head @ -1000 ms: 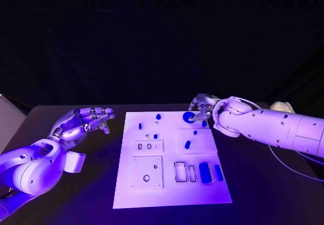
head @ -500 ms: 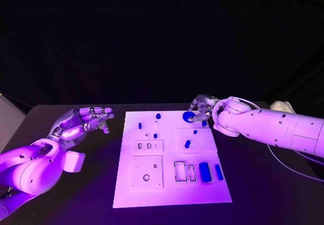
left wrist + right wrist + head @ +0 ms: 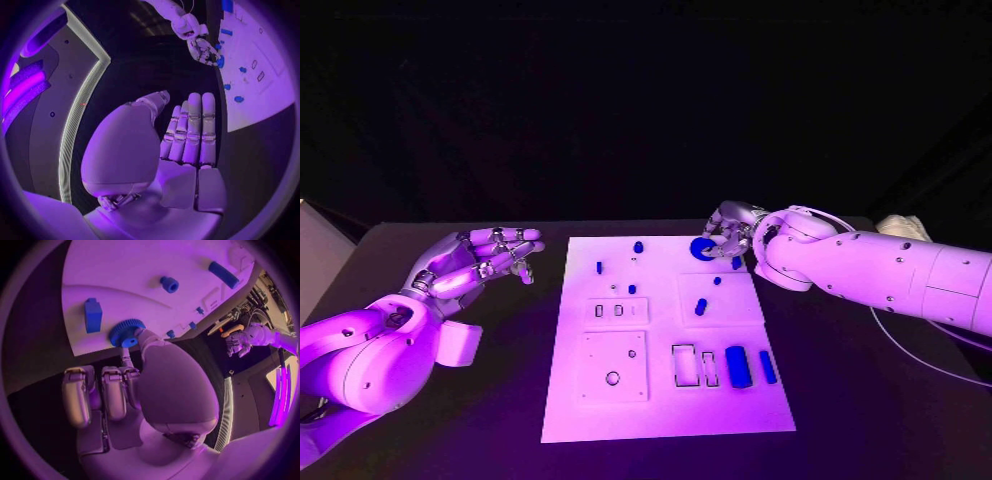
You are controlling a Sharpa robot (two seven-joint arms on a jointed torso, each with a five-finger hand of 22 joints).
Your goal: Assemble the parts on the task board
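Note:
The white task board [image 3: 668, 405] lies mid-table. At its far edge, right of the middle, my right hand [image 3: 730, 232] pinches a blue gear [image 3: 702, 248] between the thumb and a finger. The right wrist view shows the gear [image 3: 127, 332] at the board's edge with the thumb tip on its rim, and the other fingers [image 3: 103, 392] curled. Left of the board my left hand [image 3: 480, 258] hovers with nothing in it; its fingers [image 3: 190, 132] lie straight, side by side. Blue parts on the board include a tall block [image 3: 737, 367], a bar [image 3: 767, 367] and small pegs [image 3: 638, 246].
The board has a square plate with holes [image 3: 613, 367], a slotted plate [image 3: 616, 312] and a rectangular recess [image 3: 684, 366]. A white cable [image 3: 920, 360] runs under the right arm. A pale object [image 3: 903, 228] lies at the far right.
The right hand and the gear have hardly moved. The left hand has hardly moved.

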